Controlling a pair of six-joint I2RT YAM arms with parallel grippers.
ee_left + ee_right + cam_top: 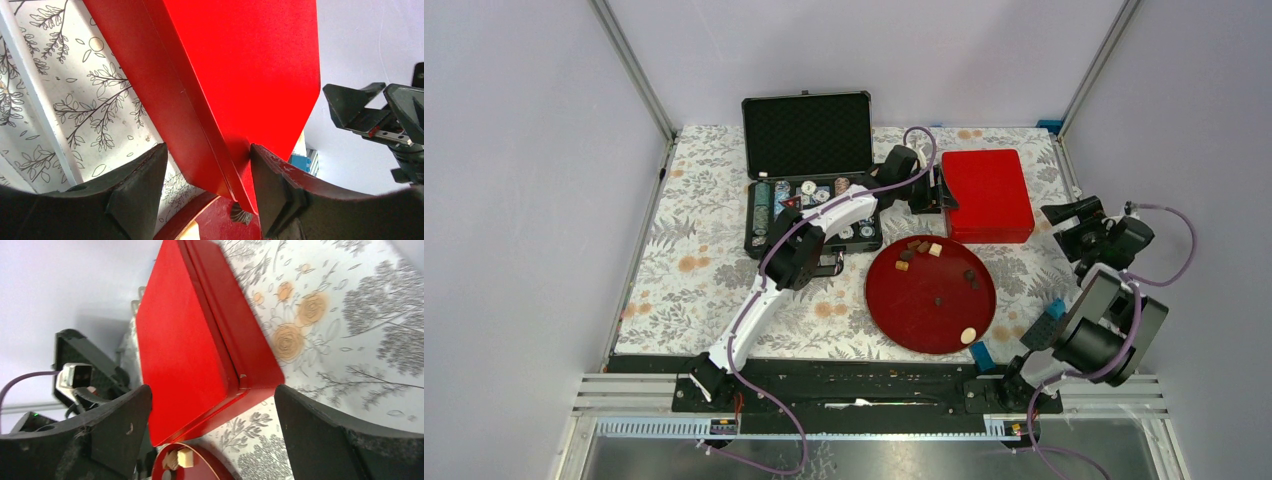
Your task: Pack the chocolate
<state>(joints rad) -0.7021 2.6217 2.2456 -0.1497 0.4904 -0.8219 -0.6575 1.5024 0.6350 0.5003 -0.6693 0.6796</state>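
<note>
Small brown, tan and cream chocolate pieces point(919, 248) lie scattered on a round red plate point(894, 315); one dark piece shows in the left wrist view point(241, 214) and a cream cube in the right wrist view point(186, 457). A closed red box point(989, 195) stands behind the plate. My left gripper point(944, 196) is open with its jaws astride the box's near left corner point(220, 100). Its right finger point(272, 185) touches the lid and its left finger point(142, 187) stands apart from the box's side. My right gripper point(1066, 226) is open and empty, right of the box point(185, 345).
An open black case of poker chips point(809, 170) stands left of the red box, under my left arm. Blue toy bricks lie at the plate's near right point(981, 353), by my right arm point(1054, 307), and at the far right corner point(1049, 126).
</note>
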